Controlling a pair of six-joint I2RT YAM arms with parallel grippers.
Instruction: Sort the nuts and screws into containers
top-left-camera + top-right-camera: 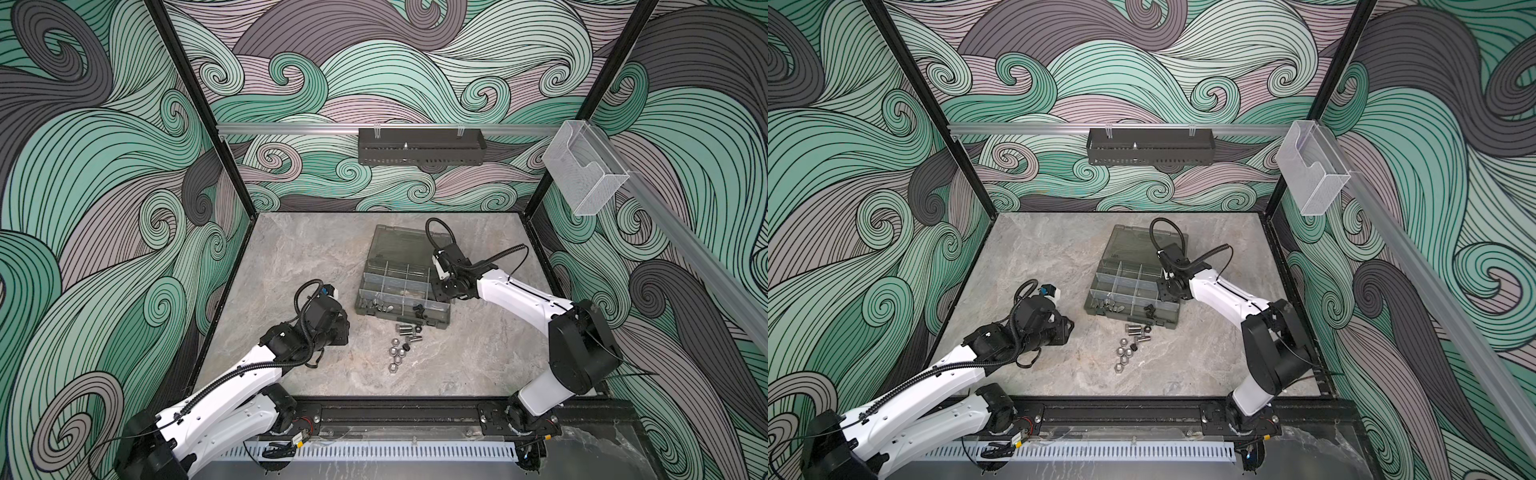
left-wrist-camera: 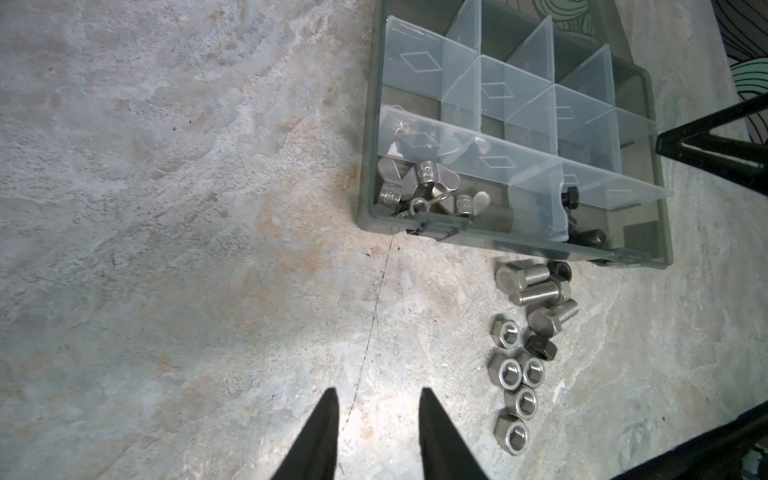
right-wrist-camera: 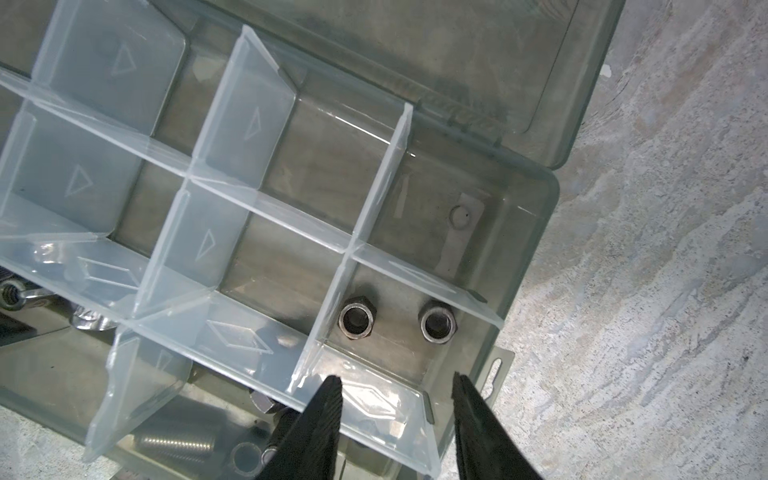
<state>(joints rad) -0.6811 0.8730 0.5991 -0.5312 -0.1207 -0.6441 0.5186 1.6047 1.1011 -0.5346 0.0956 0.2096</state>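
Grey, marbled tabletop (image 1: 291, 257) carries the whole job. On the left, the left hand (image 2: 377, 392) hovers over bare surface, its jaws partly apart with nothing between them. Right of it the loose pieces lie just in front of the organizer case (image 2: 519, 245). Silver screws (image 2: 536, 291) are nearest the case wall, then comes a tight cluster of silver nuts (image 2: 505, 371), several of them touching. Inside the case, wing nuts (image 2: 424, 183) crowd the near-left compartment, and a black screw (image 2: 569, 197) sits in the next one along. Further right, the right hand (image 3: 395, 376) hangs above the compartment at the case's right end, jaws parted and empty. Two more nuts (image 3: 357, 323) rest flat on that compartment's floor, apart from each other.

The step looks like the drop-off of a nut. To finish it well, the right hand should rise straight up until its tips are above the clear dividers (image 3: 382, 174), and only then swing toward the pile. A sideways exit could catch a divider. For the next pick, a nut at the cluster's edge is the safer choice. It should be gripped across its flats, with the jaws lowered narrow enough not to nudge its neighbours.
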